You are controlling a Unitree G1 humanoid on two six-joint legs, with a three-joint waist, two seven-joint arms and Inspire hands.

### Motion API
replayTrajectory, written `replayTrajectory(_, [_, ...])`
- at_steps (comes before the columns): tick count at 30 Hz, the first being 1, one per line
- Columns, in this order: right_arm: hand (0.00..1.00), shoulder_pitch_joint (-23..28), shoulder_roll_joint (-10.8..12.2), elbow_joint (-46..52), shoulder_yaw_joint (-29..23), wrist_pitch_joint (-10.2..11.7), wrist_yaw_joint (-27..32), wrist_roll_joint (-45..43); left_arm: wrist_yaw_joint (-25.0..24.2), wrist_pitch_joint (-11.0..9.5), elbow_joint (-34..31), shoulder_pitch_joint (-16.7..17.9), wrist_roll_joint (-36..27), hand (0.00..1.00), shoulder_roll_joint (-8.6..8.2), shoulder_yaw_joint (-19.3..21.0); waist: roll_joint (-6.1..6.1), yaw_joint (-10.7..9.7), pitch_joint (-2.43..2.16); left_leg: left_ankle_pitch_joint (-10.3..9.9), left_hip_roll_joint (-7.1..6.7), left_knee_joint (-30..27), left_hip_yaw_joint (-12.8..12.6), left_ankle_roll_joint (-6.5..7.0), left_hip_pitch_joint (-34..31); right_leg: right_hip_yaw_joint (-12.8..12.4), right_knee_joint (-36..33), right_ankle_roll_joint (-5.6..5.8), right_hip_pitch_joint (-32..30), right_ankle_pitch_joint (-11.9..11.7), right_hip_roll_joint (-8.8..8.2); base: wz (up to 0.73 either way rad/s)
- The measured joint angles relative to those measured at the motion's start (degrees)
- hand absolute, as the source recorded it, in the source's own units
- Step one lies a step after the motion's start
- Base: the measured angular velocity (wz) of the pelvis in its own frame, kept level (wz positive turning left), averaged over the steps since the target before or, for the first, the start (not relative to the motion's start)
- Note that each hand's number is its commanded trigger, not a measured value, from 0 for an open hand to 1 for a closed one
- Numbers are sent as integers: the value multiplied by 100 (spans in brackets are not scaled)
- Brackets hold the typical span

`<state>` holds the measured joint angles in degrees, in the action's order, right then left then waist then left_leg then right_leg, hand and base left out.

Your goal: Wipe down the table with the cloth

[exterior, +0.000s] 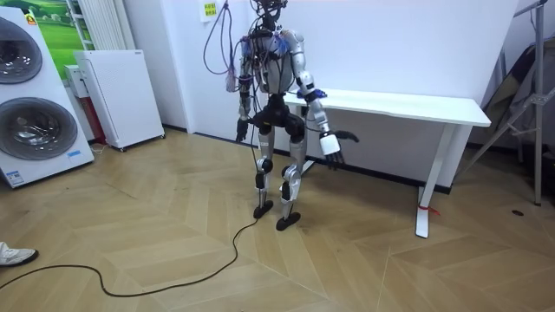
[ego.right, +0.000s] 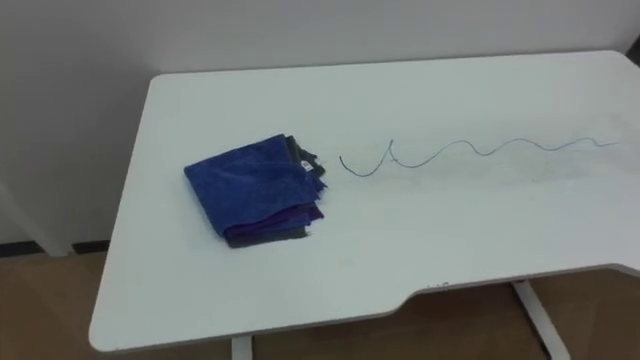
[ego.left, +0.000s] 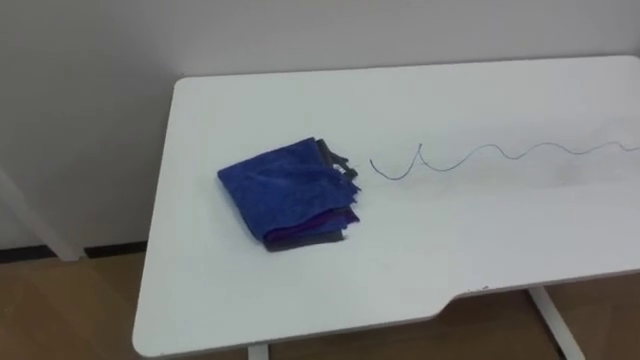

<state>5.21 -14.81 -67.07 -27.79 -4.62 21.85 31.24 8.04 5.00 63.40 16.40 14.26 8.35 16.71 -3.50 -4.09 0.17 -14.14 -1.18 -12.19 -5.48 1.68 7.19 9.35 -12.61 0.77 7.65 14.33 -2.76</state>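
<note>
A folded blue cloth with a dark purple layer underneath lies on the left part of the white table. A thin wavy pen line runs from just right of the cloth toward the table's right side. In the room view I stand at the left end of the table with both arms hanging below its top. My right hand hangs with relaxed, spread fingers and holds nothing. My left hand hangs by my hip.
The table stands against a white wall, and its front edge has a cut-out. Washing machines and a white cabinet stand at the room view's left. A metal stand is at its right. A person's shoe shows at the lower left.
</note>
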Motion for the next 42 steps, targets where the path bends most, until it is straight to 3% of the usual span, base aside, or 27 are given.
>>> replayTrajectory(7, [0, -103, -61, 2157, 299, 252, 1137, -1947, 54, -132, -267, 59, 1, 0, 66, -157, -7, 228, -24, 0, 2, -52, 37, 1, -162, 23, -25, -9, -146, -15, 12, 2])
replayTrajectory(12, [0, -112, -87, 3858, 566, 394, 1273, -3981, 30, -191, -497, 222, 62, 0, 122, -368, -1, 299, -19, 3, 2, -2, 91, -1, -145, 43, -3, -9, -123, -16, 20, 2])
replayTrajectory(17, [0, -71, -121, 5733, 943, 851, 1306, -5581, -26, -301, -503, 208, 144, 0, 156, -458, -33, 357, -6, 3, 25, 3, 92, -2, -127, 127, 18, -10, -86, -17, 28, 4])
replayTrajectory(20, [0, -87, -170, 6098, 1325, 889, 1242, -5925, -27, -333, -584, 190, 146, 0, 179, -530, -103, 479, 16, 5, 44, 0, 91, -6, -204, 243, 4, -31, -170, -32, 32, -4])
replayTrajectory(21, [0, -88, -171, 6160, 1386, 888, 1197, -5980, -28, -333, -633, 185, 147, 0, 177, -587, -143, 484, 2, 5, 44, -5, 94, -7, -226, 247, 4, -32, -178, -33, 32, 3])
replayTrajectory(27, [0, -285, -349, 6345, 1908, 932, 765, -6747, -114, -474, -725, 105, 161, 0, 183, -759, -147, 756, 26, 5, 30, -28, 121, -6, -260, 260, 9, -25, -167, -64, 20, 0])
replayTrajectory(36, [0, -900, -575, 6354, 2745, 1039, 360, -7858, -227, -527, -666, 61, 161, 0, 209, -1020, -196, 967, 26, 16, 20, -143, 369, -17, -454, 582, 9, -34, -197, -69, 4, 15])
replayTrajectory(40, [0, -969, -628, 6320, 3284, 940, -46, -8046, -389, -496, -645, 70, 175, 0, 257, -1092, -243, 1227, 33, 20, 13, -133, 464, -23, -450, 650, 72, -35, -156, -69, 8, 10])
replayTrajectory(42, [0, -967, -643, 6261, 3599, 916, -304, -8122, -437, -491, -662, 87, 175, 0, 295, -1175, -274, 1245, 43, 21, 0, -133, 521, -25, -450, 658, 136, -38, -120, -71, 12, 16])
